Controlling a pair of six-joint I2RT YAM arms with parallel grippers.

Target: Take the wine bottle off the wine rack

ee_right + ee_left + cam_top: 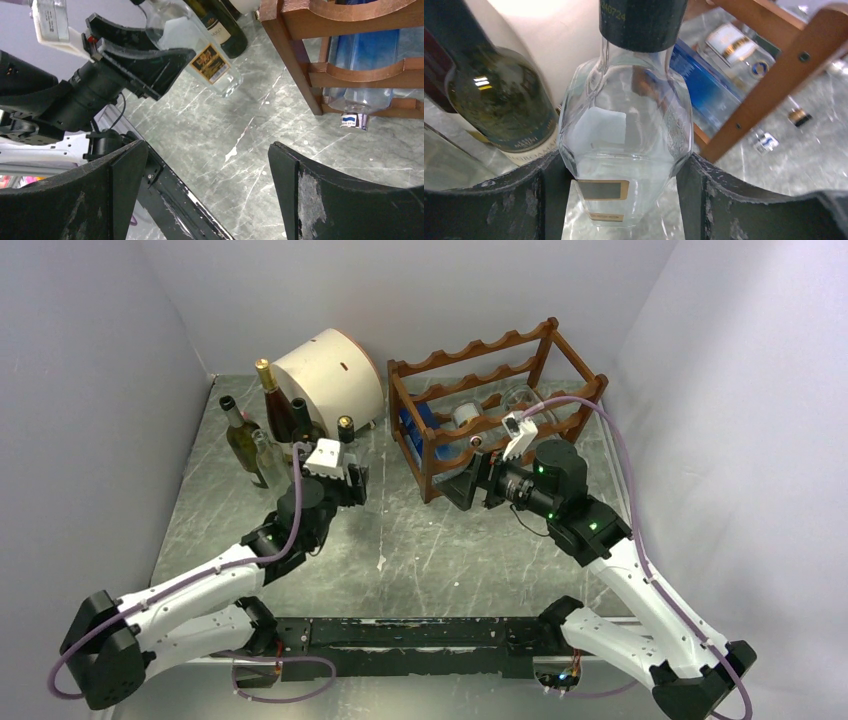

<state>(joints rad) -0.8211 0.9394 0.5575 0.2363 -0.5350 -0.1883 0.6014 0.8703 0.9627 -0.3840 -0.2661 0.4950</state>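
The left gripper (624, 157) grasps a clear bottle (624, 120), upright, near the rack (490, 405). The right gripper (207, 150) is spread wide, holding nothing, before the rack.

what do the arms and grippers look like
The left arm and right arm have white shells with black joints, and a lavender cable loops along each. Green lights glow on the right arm's black wrist. The left gripper and right gripper are black, with wide curved fingers and scuffed pads; a white camera sits behind each.
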